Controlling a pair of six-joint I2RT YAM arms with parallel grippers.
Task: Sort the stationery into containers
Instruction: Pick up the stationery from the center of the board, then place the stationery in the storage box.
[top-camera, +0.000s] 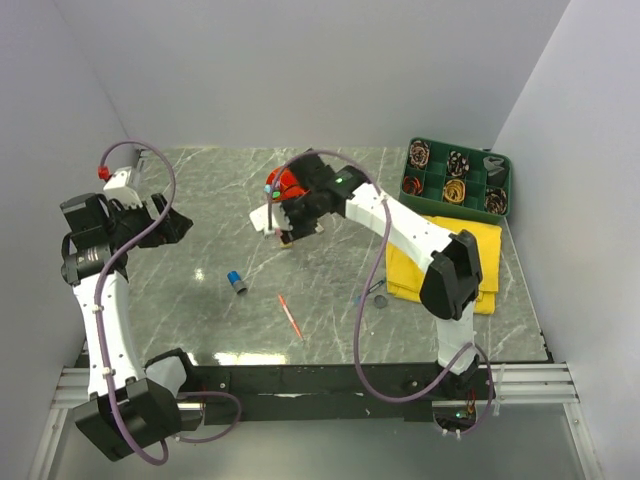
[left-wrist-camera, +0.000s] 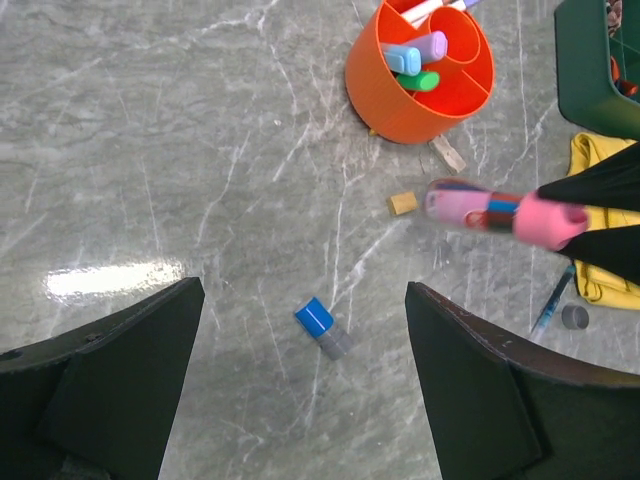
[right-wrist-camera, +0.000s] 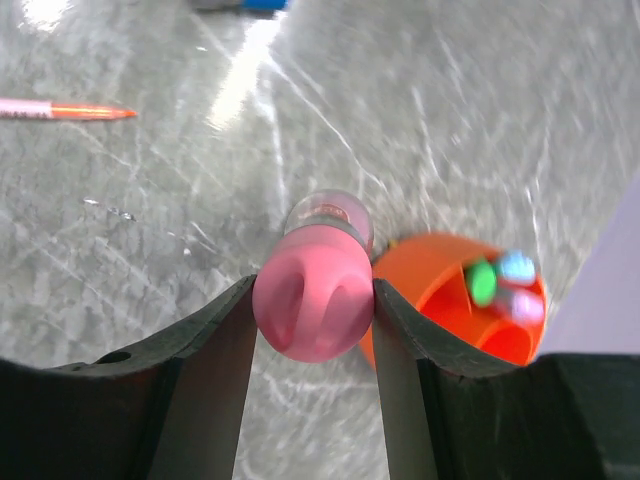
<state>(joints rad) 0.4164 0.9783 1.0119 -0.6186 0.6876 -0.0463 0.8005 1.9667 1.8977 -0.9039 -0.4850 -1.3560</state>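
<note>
My right gripper (right-wrist-camera: 312, 287) is shut on the pink cap end of a pink tube (right-wrist-camera: 316, 300), held above the table just beside the round orange organiser (right-wrist-camera: 470, 292). The organiser (left-wrist-camera: 420, 70) holds several markers. From above, the right gripper (top-camera: 283, 224) sits at the organiser's (top-camera: 287, 183) near side. My left gripper (left-wrist-camera: 305, 290) hangs open over the table with nothing between its fingers, and a blue cap (left-wrist-camera: 322, 327) lies on the table well off to its right. Two small erasers (left-wrist-camera: 402, 203) lie by the organiser. A red pen (top-camera: 290, 315) and a dark disc (top-camera: 378, 300) lie on the table.
The green divided tray (top-camera: 458, 178) stands at the back right with items in its cells. A yellow cloth (top-camera: 445, 260) lies in front of it, under the right arm. A blue pen (left-wrist-camera: 552, 300) lies at the cloth's edge.
</note>
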